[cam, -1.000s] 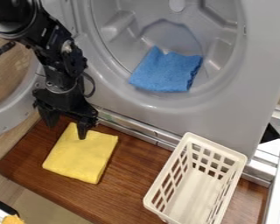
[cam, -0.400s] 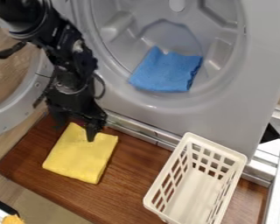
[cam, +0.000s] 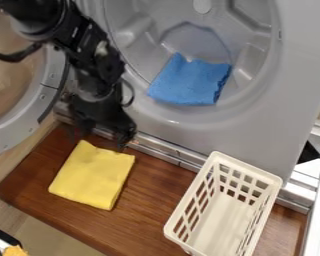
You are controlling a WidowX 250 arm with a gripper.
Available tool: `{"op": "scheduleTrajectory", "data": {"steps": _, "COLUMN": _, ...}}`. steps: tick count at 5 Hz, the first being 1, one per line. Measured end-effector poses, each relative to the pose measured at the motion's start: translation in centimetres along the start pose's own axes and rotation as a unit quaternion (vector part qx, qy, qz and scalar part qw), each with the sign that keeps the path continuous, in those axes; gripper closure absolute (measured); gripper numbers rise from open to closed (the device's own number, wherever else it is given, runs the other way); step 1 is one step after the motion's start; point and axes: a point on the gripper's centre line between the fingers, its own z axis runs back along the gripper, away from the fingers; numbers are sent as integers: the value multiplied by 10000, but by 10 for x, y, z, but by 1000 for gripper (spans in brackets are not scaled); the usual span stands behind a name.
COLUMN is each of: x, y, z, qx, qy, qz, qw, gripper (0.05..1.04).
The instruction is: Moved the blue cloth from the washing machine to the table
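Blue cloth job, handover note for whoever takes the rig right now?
Claw: open, empty, above the back edge of the wooden table, by the yellow cloth.
Blue cloth: inside the washing machine, near the front of its opening.
White basket: on the table.
Done: door open; no transfer yet.
Left: grasp blue cloth, lift out, lay on table.

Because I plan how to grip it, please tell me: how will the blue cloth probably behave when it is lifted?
The blue cloth is probably floppy: its upper edge already bends into a notch. It looks thin, so it is likely light. Its surface seems textured rather than glossy, so I would not expect it to slip easily.
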Motion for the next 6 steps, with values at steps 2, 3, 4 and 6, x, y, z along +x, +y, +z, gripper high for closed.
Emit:
{"op": "scheduleTrajectory", "data": {"steps": 2, "x": 55, "y": -11, "z": 4, "qx": -568, "qy": -378, "qz": -1, "qw": 9977, "gripper": 84}}
{"op": "scheduleTrajectory", "data": {"steps": 3, "x": 75, "y": -21, "z": 8, "qx": -714, "qy": -553, "qz": -272, "qw": 9955, "gripper": 84}}
{"op": "scheduleTrajectory", "data": {"steps": 4, "x": 84, "y": -30, "z": 4, "qx": -891, "qy": -616, "qz": -517, "qw": 9928, "gripper": 84}}
{"op": "scheduleTrajectory", "data": {"steps": 6, "x": 97, "y": -42, "z": -7, "qx": -827, "qy": -572, "qz": -954, "qw": 9903, "gripper": 83}}
